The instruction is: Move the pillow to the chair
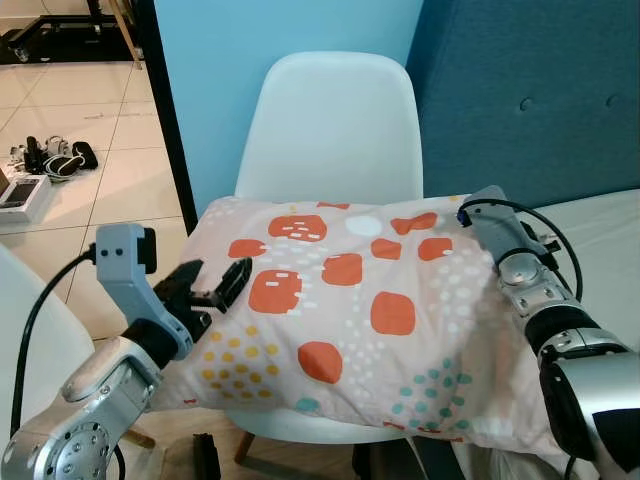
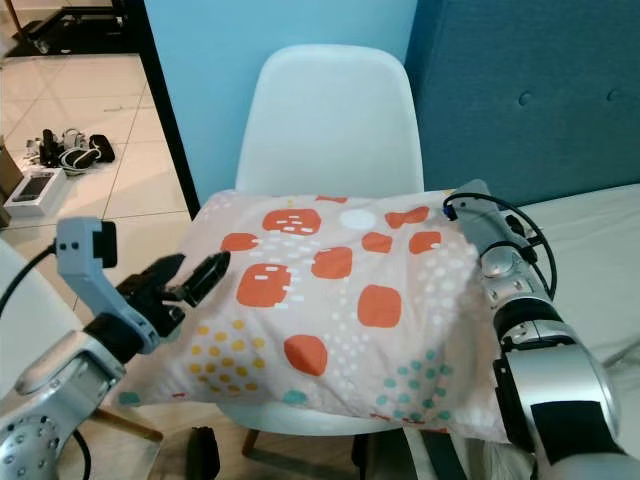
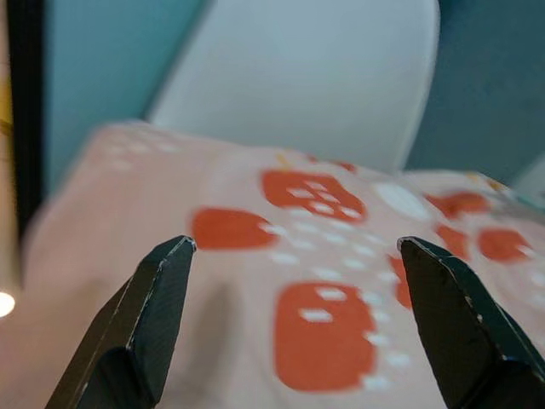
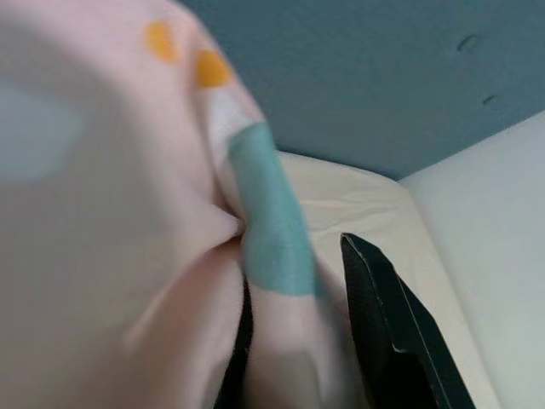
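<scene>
A peach pillow [image 1: 340, 310] with orange patches and coloured dots lies flat across the seat of the white chair [image 1: 335, 120], overhanging its sides. My left gripper [image 1: 220, 270] is open at the pillow's left edge, its two black fingers [image 3: 162, 290] spread above the fabric with nothing between them. On the pillow's right side my right arm [image 1: 520, 265] reaches down, its fingers mostly hidden behind its own grey wrist bracket in the eye views. In the right wrist view my right gripper [image 4: 294, 264] is shut on a bunched fold of pillow fabric with a teal mark.
A bed with a white mattress [image 1: 600, 230] and a dark blue headboard [image 1: 530, 90] stands at the right. Behind the chair is a light blue wall [image 1: 210, 80]. Cables and a white box [image 1: 20, 195] lie on the tiled floor at the left. Another white seat's edge [image 1: 30, 300] is near my left arm.
</scene>
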Controlling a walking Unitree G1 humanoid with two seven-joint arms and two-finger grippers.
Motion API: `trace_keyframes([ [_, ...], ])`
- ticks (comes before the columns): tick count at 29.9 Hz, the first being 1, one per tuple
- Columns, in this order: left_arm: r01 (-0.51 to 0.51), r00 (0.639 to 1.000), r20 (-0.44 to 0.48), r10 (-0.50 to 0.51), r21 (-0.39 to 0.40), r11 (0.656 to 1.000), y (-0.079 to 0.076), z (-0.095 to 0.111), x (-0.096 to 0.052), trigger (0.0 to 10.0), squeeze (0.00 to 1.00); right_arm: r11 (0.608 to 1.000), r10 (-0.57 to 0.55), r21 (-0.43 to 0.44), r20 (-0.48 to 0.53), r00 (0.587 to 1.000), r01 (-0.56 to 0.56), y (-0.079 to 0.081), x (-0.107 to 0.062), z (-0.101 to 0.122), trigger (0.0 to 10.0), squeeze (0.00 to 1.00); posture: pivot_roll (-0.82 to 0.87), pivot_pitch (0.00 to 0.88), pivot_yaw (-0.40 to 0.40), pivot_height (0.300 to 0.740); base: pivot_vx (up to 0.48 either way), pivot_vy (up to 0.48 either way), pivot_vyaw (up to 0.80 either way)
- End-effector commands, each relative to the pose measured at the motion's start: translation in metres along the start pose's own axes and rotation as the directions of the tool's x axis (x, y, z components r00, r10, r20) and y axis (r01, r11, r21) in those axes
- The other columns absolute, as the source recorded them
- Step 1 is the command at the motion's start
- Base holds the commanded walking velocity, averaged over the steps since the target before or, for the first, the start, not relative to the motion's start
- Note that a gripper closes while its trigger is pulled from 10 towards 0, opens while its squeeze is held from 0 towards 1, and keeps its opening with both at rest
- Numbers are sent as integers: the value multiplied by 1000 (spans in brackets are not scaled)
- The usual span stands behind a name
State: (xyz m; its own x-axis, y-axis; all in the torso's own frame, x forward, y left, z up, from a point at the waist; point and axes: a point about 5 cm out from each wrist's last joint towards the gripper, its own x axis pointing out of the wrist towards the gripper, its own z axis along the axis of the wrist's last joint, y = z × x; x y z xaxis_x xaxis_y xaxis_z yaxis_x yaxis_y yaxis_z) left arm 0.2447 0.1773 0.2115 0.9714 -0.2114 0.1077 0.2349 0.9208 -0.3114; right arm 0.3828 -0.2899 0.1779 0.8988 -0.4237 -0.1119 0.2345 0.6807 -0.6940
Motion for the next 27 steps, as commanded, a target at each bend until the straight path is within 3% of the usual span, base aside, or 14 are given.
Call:
trace_keyframes([
  [1,-124,992,15,124,70,990,13,0,3,10000,0,998,-29,49,-18,999,30,-20,3,-4,10000,353,89,53,-129,541,0,0,0],
  [3,-160,987,25,158,92,983,16,0,4,10000,0,998,-25,53,-12,1000,25,-24,3,-3,10000,353,89,53,-129,541,0,0,0],
  [4,-203,979,33,200,121,972,21,1,5,10000,0,1000,6,-1,-10,1000,-6,-26,3,-5,10000,0,86,51,-129,541,0,0,0],
  [5,-228,974,39,224,137,964,23,1,5,10000,0,999,28,-43,-11,1000,-28,-27,3,-6,10000,0,86,51,-129,541,0,0,0],
  [7,-249,968,42,246,174,953,25,1,6,10000,0,997,63,-33,-29,998,-64,-27,3,-9,10000,0,85,43,-132,541,0,0,0],
  [10,-305,952,57,300,232,924,32,3,6,10000,0,967,255,37,-113,960,-252,-21,1,-19,10000,0,77,36,-131,541,0,0,0],
  [14,-339,941,75,331,243,909,36,5,6,10000,0,926,371,109,-105,923,-360,-20,0,-17,10000,0,71,30,-131,541,0,0,0],
  [15,-376,926,98,364,254,891,41,7,6,10000,0,832,517,246,-19,856,-497,-17,-2,-6,10000,0,64,27,-131,541,0,0,0],
  [16,-390,921,107,375,262,883,43,7,7,10000,0,741,609,312,62,791,-595,-16,-5,3,10000,0,55,21,-130,541,0,0,0],
  [17,-390,921,107,375,262,883,43,7,7,10000,0,741,609,312,62,791,-595,-16,-5,3,10000,0,55,21,-130,541,0,0,0],
  [18,-398,917,112,382,267,878,44,7,8,10000,0,674,660,341,120,742,-655,-15,-7,9,10000,0,55,21,-130,541,0,0,0],
  [19,-400,916,115,383,270,876,44,7,9,10000,0,639,684,346,151,713,-687,-16,-9,10,10000,667,45,17,-131,541,0,0,0],
  [20,-400,917,117,382,276,874,43,6,11,10000,0,625,688,361,162,707,-692,-19,-9,9,10000,1000,43,10,-132,541,0,0,0],
  [27,-394,919,118,375,289,873,41,3,15,10000,0,656,664,367,135,735,-660,-37,-8,2,10000,1000,38,0,-128,541,0,0,0],
])
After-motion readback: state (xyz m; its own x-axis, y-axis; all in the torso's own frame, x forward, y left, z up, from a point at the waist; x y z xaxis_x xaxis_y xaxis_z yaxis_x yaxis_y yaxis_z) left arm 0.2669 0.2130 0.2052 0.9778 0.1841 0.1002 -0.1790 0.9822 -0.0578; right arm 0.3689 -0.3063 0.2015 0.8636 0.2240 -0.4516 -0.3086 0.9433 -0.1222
